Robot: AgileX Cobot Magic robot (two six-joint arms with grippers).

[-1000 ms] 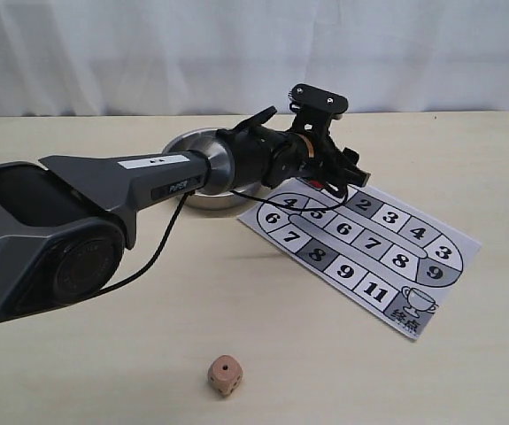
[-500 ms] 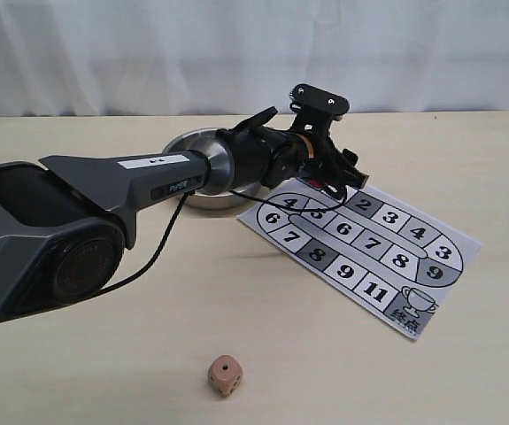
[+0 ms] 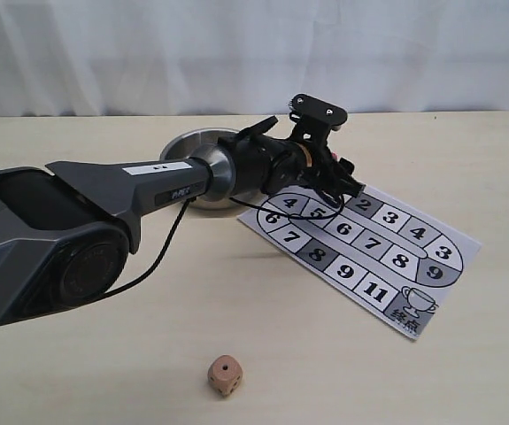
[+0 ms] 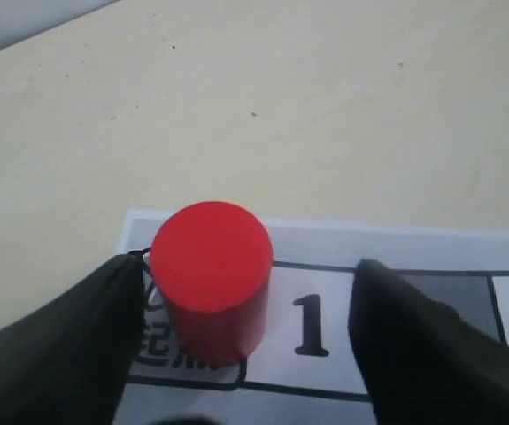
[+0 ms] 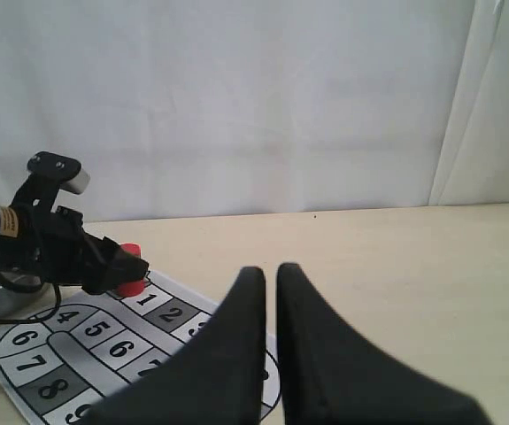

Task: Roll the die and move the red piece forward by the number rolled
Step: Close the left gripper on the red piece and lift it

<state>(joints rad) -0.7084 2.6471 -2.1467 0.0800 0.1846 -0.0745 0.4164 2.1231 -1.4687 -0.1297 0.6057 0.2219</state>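
The red piece [image 4: 210, 274] stands upright on the board's start square, beside square 1. My left gripper [image 4: 247, 268] is open and straddles it, one finger [image 4: 68, 345] close against the piece and the other [image 4: 431, 354] well apart from it. In the exterior view the left gripper [image 3: 347, 184] hides the piece at the far corner of the board [image 3: 387, 266]. The die [image 3: 225, 375] lies on the table near the front edge. My right gripper [image 5: 270, 270] hangs shut and empty above the table, away from the red piece [image 5: 130, 282].
A steel bowl [image 3: 188, 142] sits behind the left arm, partly hidden by it. The arm's black cable [image 3: 161, 252] droops over the table left of the board. A white curtain closes off the back.
The left gripper has dropped slightly, settling lower around the red piece. The die and board have not moved.
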